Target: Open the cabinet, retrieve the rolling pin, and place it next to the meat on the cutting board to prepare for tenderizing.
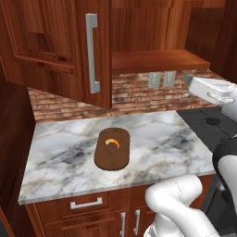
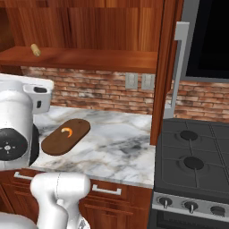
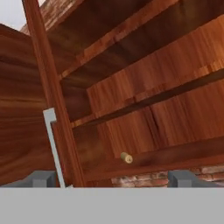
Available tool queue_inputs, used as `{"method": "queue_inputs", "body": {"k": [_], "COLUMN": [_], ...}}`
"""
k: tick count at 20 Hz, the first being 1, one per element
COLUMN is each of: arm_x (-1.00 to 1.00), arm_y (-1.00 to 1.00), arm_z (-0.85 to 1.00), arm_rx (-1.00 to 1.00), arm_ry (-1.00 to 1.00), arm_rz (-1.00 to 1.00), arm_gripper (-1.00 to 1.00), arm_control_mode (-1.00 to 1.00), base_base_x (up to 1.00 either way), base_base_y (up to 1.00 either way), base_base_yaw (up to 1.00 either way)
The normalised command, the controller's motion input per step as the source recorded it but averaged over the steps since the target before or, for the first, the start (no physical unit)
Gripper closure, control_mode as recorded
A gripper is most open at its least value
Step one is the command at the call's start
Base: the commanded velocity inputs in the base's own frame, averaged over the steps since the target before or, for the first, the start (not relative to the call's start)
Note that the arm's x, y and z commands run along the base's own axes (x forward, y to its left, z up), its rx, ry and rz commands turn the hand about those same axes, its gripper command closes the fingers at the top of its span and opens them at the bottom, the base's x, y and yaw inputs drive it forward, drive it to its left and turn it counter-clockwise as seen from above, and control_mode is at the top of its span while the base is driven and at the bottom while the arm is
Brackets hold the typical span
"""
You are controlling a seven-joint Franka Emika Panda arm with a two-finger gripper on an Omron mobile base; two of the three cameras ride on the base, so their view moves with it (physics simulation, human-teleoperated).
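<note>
While the two dark fingertips of the gripper [image 3: 112, 178] stand wide apart and empty, the slim tan wooden rolling pin [image 3: 126, 158] lies end-on on the lowest shelf of the open reddish-brown wooden cabinet [image 3: 144, 105], just above and between them.

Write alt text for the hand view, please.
Open cabinet seen from below, its wooden shelves bare except for a rolling pin lying end-on on the lowest shelf. One door stands edge-on at left with a silver handle, and the hand is open.
</note>
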Motion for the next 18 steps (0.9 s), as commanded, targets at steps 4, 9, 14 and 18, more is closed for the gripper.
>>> {"method": "queue_inputs", "body": {"k": [4,9,14,18], "arm_x": [1.00,1.00,1.00,0.98], "arm_y": [-0.30,-0.11,0.00,0.21], "arm_z": [-0.23,-0.24,-0.18,-0.11], "arm_rx": [0.10,0.09,0.08,0.07], "arm_ry": [0.04,0.04,0.05,0.07], "arm_rz": [0.20,0.19,0.18,0.23], "arm_gripper": [-1.00,-1.00,-1.00,-1.00], "arm_control_mode": [-1.00,-1.00,-1.00,-1.00], "base_base_x": [0.00,0.00,0.00,0.00], "base_base_y": [0.00,0.00,0.00,0.00], "base_base_yaw": [0.00,0.00,0.00,0.00]}}
